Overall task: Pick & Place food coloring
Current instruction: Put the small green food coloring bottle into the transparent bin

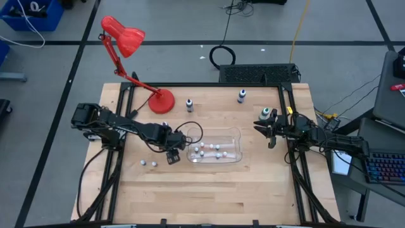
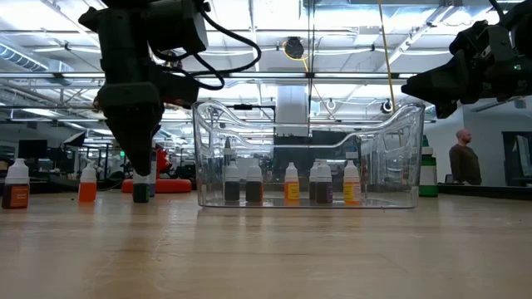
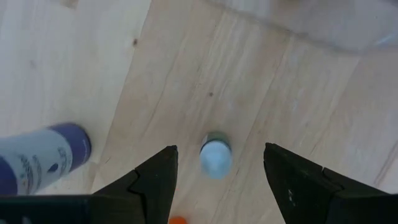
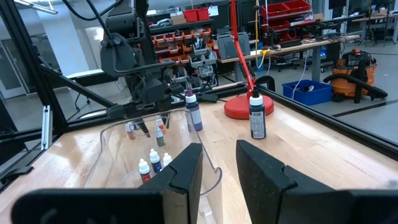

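Food coloring bottle, tiny and upright on the counter, just left of the clear tray. Directly above it, left hand, pointing down, released, one finger on each side of the bottle and apart from it; no touch yet in the left wrist view. Several bottles of the same kind already upright inside the tray, two more on the counter to the left of the left hand.

Probably very light, stiff plastic, smooth and round, so easy to tip or to push away with one finger. Better to lower until the fingers reach the body below the cap, then close centred and gently. Not to clench hard: could squirt out sideways from between the fingers. Because of the narrow base, to be set down straight in the tray, away from the neighbours.

Right hand waiting at the right edge of the counter, fingers slightly parted, grasping nothing.
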